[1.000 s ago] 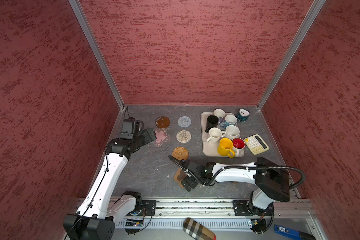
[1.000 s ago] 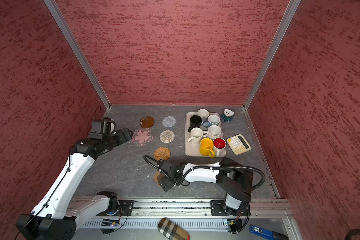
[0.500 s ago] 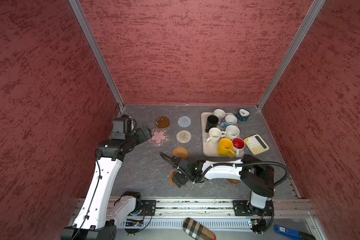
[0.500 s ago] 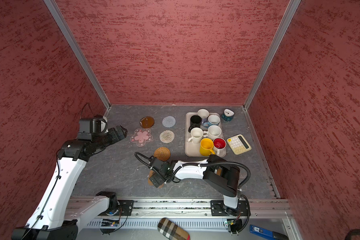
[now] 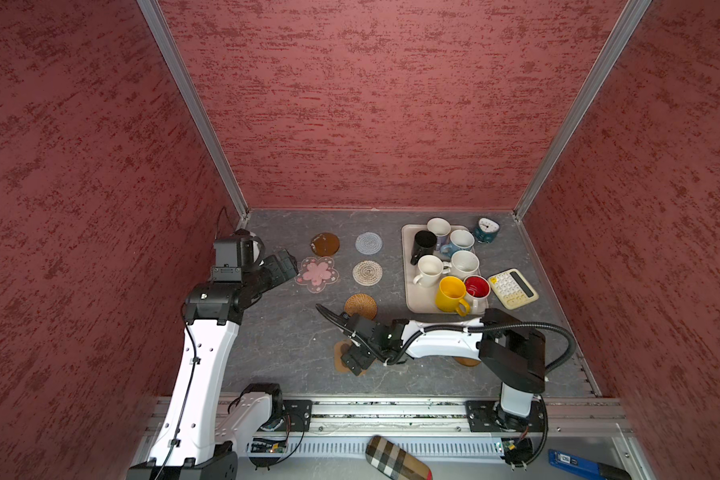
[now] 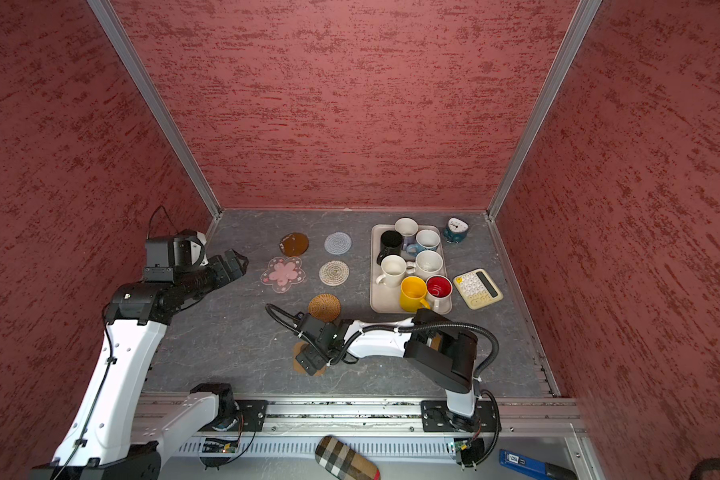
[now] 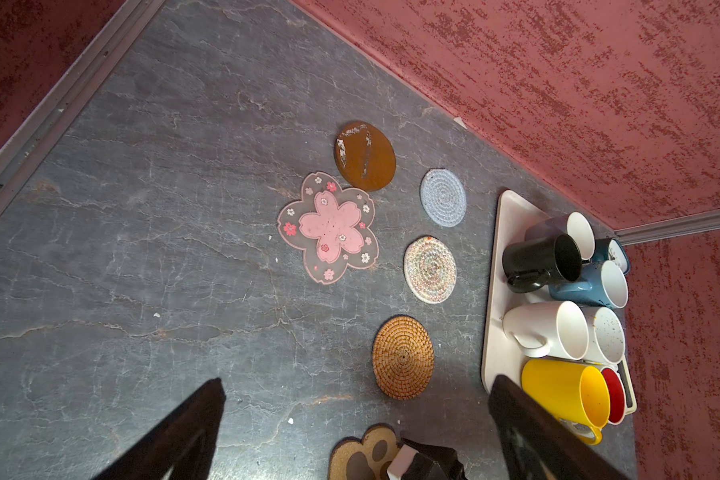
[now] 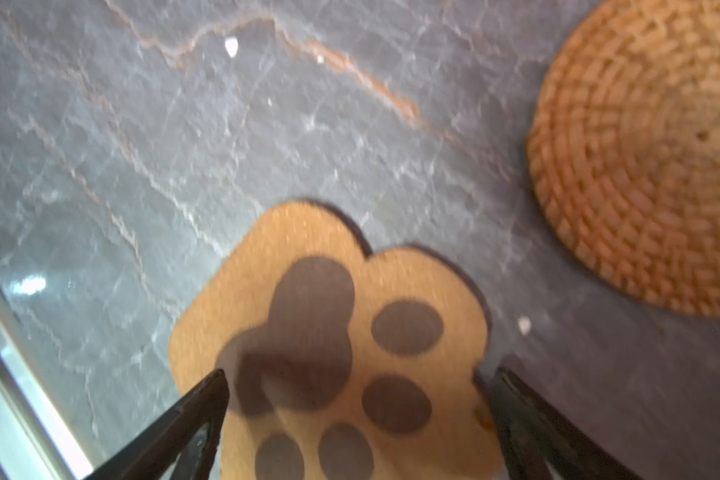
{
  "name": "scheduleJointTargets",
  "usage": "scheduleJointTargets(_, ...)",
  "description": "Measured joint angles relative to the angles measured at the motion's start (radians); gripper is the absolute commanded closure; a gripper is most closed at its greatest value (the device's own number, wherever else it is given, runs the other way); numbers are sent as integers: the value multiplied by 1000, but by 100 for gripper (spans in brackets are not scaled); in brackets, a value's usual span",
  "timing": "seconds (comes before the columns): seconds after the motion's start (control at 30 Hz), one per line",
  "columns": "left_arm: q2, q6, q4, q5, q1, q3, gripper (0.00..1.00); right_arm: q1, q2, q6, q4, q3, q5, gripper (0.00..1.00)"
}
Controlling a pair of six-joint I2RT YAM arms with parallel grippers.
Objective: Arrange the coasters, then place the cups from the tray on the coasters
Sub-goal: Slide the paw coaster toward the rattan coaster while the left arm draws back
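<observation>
Seven mugs (image 5: 428, 269) stand upright, crowded on cream tray (image 5: 418, 297) by the counter's (image 5: 283, 345) back-right corner. Flat to its left: brown wooden disc (image 5: 325, 244), grey woven round (image 5: 368, 242), pink flower (image 5: 318, 274), beige woven round (image 5: 367, 272), tan rattan round (image 5: 360, 306). Brown paw coaster (image 8: 341, 353) lies nearer the front edge. Brown sliver (image 5: 468, 360) front-right, probably second wooden disc, mostly hidden.

Red textured walls (image 5: 370, 104) with aluminium corner posts (image 5: 190, 104) enclose a grey marbled tabletop (image 5: 283, 332).

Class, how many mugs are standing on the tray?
7, all on the tray: far end, black mug, lavender mug, blue mug; middle, plain white mug, speckled white mug; near end, yellow mug, red-lined mug. None appears hidden.
</observation>
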Motion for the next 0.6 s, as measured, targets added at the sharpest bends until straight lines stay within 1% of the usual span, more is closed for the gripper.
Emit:
scheduleJointTargets(0.33, 0, 0, 0, 13, 0, 0, 0, 13, -87, -42, -6, -114, -15, 1)
scheduleJointTargets(0.6, -1, 0, 0, 13, 0, 0, 0, 51, -101, -69, -17, -129, -34, 5)
